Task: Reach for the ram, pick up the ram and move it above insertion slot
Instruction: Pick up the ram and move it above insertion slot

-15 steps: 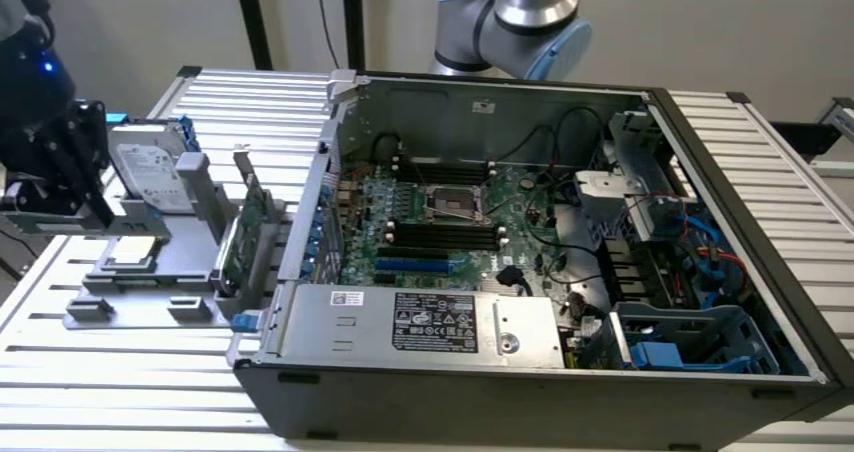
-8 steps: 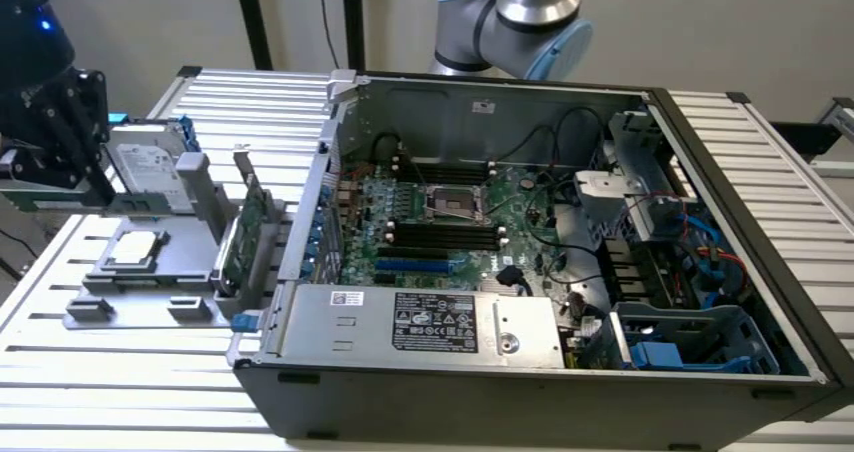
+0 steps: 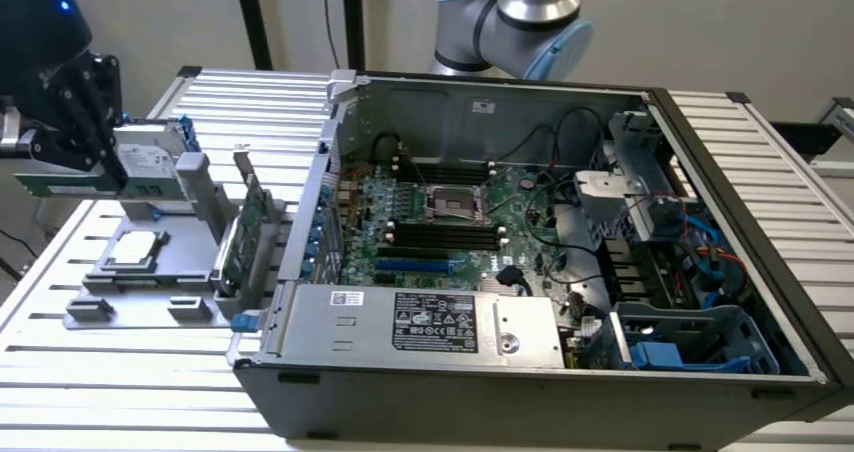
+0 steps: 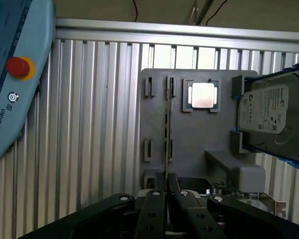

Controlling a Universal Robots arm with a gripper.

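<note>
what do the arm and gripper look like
The arm is a silver tube with light blue joint caps. The gripper is black, with slim fingers dotted with small screw holes, carried on angular black linkages.

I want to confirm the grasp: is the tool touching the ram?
Touching. In the wrist view the tool is shut on the ram, seen edge-on between its fingers.

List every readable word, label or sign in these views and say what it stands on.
"UNIVERSAL ROBOT", end cut off: on the blue teach pendant, beside a round logo.
Hard drive label: print too small to read.
Power supply stickers: blurred, unreadable.
CPU lid: nothing legible.
</note>
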